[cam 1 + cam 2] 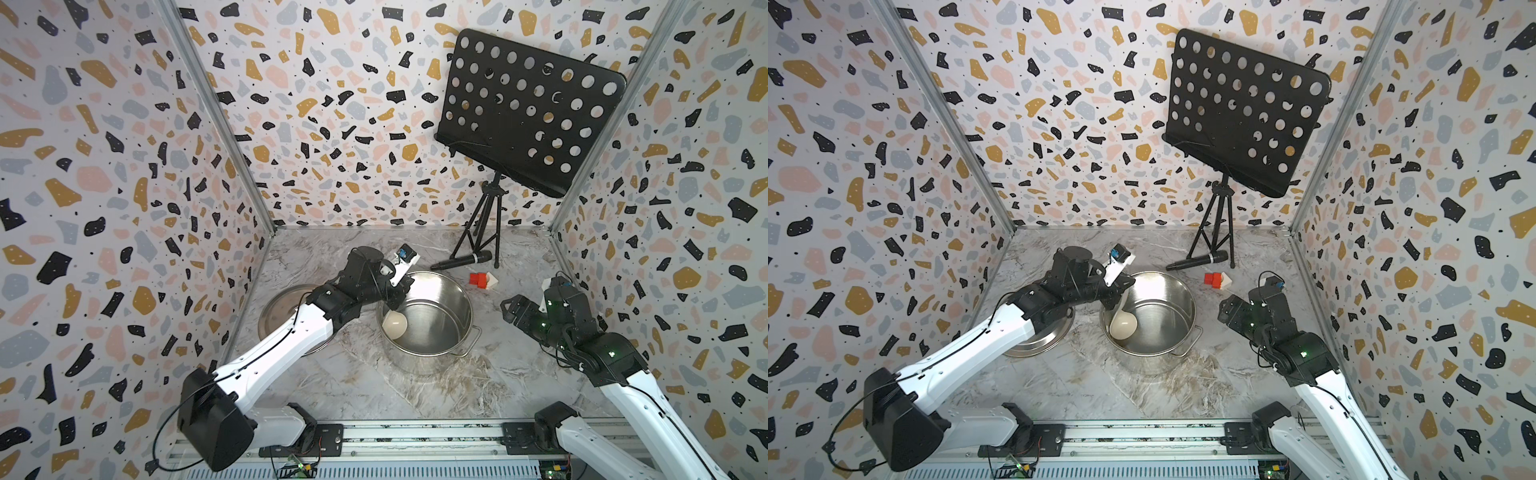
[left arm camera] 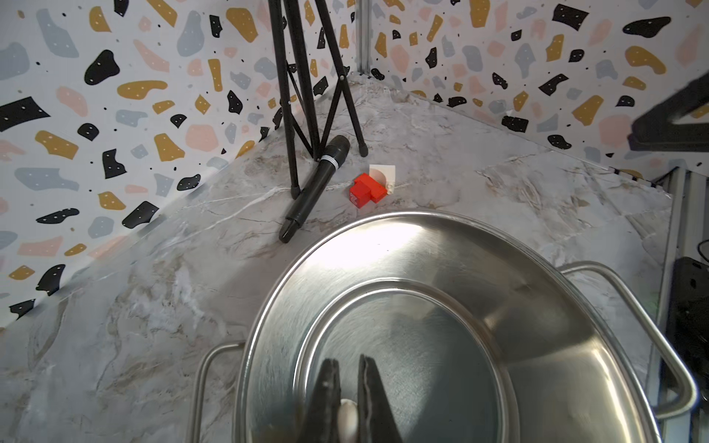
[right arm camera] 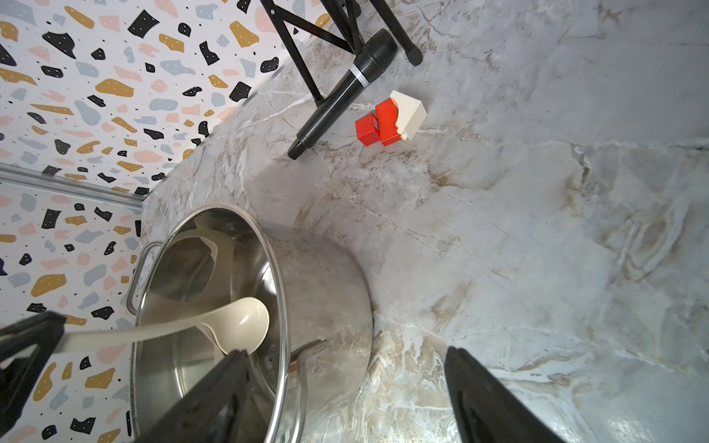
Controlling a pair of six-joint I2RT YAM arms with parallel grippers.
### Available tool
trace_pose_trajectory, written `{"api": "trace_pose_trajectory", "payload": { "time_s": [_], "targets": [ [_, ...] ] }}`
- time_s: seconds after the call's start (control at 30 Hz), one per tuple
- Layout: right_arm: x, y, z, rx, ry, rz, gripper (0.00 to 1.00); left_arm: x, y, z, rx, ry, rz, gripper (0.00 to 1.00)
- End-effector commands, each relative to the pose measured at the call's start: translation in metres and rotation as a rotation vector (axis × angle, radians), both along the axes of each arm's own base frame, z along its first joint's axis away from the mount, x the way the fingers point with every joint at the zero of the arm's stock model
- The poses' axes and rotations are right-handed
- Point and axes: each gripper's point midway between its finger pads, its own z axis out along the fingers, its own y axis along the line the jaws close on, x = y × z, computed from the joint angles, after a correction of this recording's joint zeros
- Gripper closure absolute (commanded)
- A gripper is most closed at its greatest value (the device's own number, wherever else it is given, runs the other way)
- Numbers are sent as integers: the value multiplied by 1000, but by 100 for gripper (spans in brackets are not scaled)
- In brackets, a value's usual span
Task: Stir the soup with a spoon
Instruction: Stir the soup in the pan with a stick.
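The left hand (image 2: 347, 360) pinches the spoon (image 1: 394, 325) handle inside the pot (image 1: 451, 299); too wide a sweep could catch the wall and shove the pot. The right hand (image 3: 345, 351) hangs spread, empty.

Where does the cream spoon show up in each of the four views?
In a top view: spoon, bowl inside the pot, on its left side.
In a top view: same spot.
Left wrist: a cream sliver between the left gripper's shut jaws.
Right wrist: bowl inside the pot, handle leading out.
Shared landmark: red block beyond the pot.
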Motion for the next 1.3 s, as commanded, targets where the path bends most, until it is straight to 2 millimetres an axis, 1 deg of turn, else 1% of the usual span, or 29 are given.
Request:
{"api": "trace_pose_trajectory", "payload": {
  "time_s": [0.0,0.1,0.17,0.23,0.37,0.43,0.57,0.7,0.8,0.87,0.93,0.97,1.03,1.1,1.13,1.2,1.27],
  "targets": [
    [2,2,17,10,-44,14,15,25,-15,33,-43,-99,-16,100],
    [2,3,19,16,-48,19,16,43,-37,37,-85,-84,-44,100],
    [0,1,20,18,-54,17,16,49,-52,35,-99,-73,-61,100],
    [-1,0,20,16,-60,11,16,48,-70,31,-85,-70,-93,100],
    [-3,-3,19,18,-64,0,15,38,-104,26,-82,-61,-161,100],
    [-3,-3,18,17,-62,-2,15,29,-120,25,-85,-57,-194,100],
    [-2,-5,17,11,-61,-12,15,-1,-145,24,-83,-53,-271,100],
    [-1,-6,12,14,-46,-32,13,-32,-160,18,-76,-35,-335,100],
    [-1,-9,6,20,-30,-57,11,-63,-166,16,-62,-31,-395,100],
    [-1,-9,3,22,-23,-68,9,-82,-168,16,-59,-34,-432,100],
    [0,-11,2,19,-22,-75,9,-99,-161,12,-38,-17,-456,100],
    [0,-11,2,17,-23,-77,8,-105,-156,10,-27,-13,-458,100],
    [0,-12,1,9,-23,-81,6,-115,-141,11,-18,-12,-454,100],
    [1,-13,0,2,-20,-84,0,-124,-125,9,-8,-10,-447,100],
    [1,-12,-1,0,-17,-80,0,-127,-116,7,1,-9,-439,100],
    [2,-11,-3,-4,-8,-74,0,-131,-97,0,42,-17,-412,100],
    [3,-9,-5,-6,2,-64,0,-128,-76,-6,70,-18,-367,100]
  ]
}}
